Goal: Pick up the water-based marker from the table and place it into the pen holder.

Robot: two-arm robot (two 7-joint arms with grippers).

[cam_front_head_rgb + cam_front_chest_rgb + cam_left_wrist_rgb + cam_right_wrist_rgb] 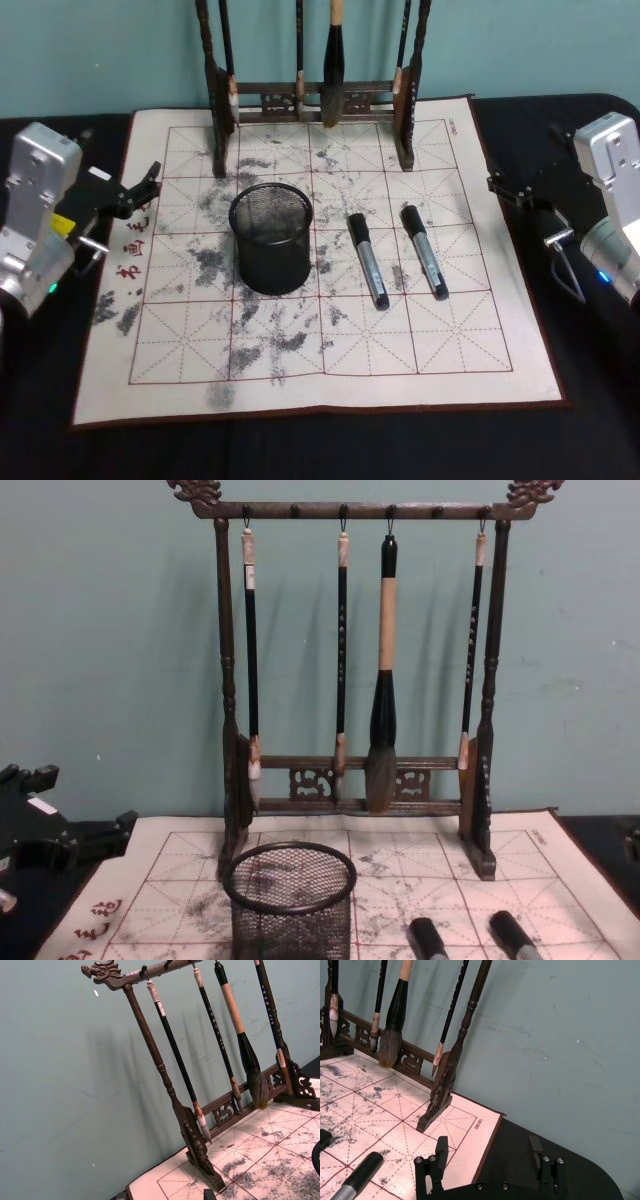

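2 markers [428,940] [508,935] lie cropped in chest view.

head: steep down on table [300,440] | chest: low, level | wrists: close, side-on | shared: brush rack [420,763]

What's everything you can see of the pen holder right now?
The pen holder is a small black wire-mesh cylinder with a solid round rim. It is open at the top, and nothing shows inside it. It stands upright on the cream mat, slightly left of the mat's centre. The brush rack is behind it and apart from it. The nearer marker lies to its right across a clear gap. Only the mat touches it. From the chest view, the mat shows through the mesh.
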